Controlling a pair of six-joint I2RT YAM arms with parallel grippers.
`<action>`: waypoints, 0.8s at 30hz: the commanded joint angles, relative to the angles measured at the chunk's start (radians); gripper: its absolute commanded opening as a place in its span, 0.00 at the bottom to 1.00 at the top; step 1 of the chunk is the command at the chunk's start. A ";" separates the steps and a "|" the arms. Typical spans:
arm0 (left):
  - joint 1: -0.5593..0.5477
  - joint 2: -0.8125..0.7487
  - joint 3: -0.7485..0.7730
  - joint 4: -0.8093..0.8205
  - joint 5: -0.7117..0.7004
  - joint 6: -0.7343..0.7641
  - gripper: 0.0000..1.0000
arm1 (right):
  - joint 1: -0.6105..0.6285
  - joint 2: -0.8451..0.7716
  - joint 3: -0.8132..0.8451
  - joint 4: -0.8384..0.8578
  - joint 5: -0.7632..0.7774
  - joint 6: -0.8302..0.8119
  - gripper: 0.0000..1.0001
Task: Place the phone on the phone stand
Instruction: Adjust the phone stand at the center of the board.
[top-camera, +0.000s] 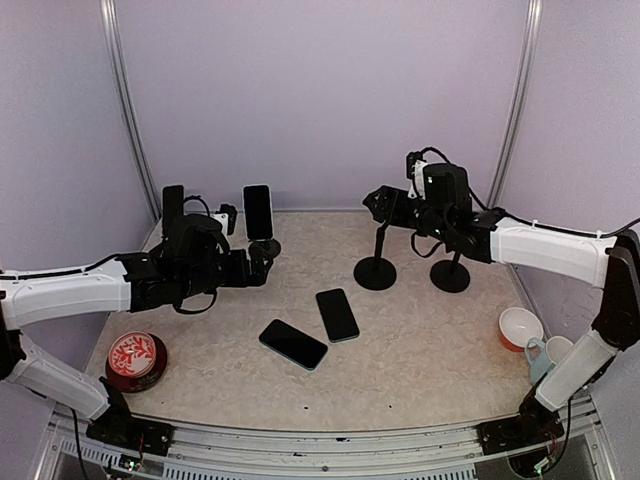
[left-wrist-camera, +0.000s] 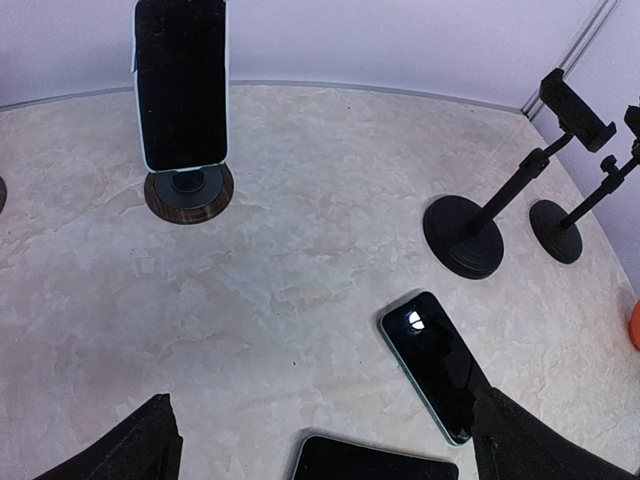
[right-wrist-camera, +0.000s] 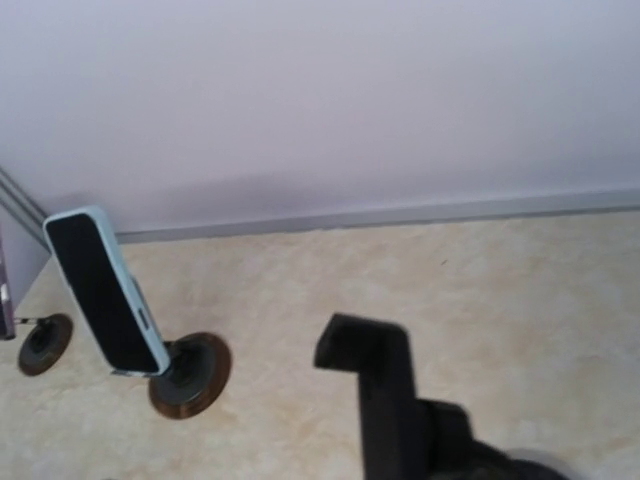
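Left arm extended low from the left side, left gripper (top-camera: 264, 263) spread wide and holding nothing. Right arm stretched along the back, right gripper (top-camera: 382, 205) at the head of the tall black phone stand (top-camera: 376, 268); it's open; can't tell if it's starting to close. Beige marbled bench (top-camera: 430, 360), pale lilac walls (top-camera: 320, 90). Teal-edged dark phone (top-camera: 337, 314) lies flat mid-bench near the left gripper, forward-right of it, and well apart from the right gripper.

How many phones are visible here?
4: two flat mid-table, the right phone and the near phone; the mounted phone at back left; a likely fourth phone behind the left arm.
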 joint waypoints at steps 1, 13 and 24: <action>-0.007 -0.026 -0.013 -0.013 -0.025 -0.006 0.99 | -0.011 0.034 0.024 0.014 -0.039 0.063 0.82; -0.007 -0.047 -0.019 -0.019 -0.037 -0.012 0.99 | -0.036 0.069 0.019 0.037 -0.089 0.134 0.71; -0.007 -0.052 -0.023 -0.018 -0.046 -0.017 0.99 | -0.047 0.085 0.000 0.066 -0.116 0.158 0.58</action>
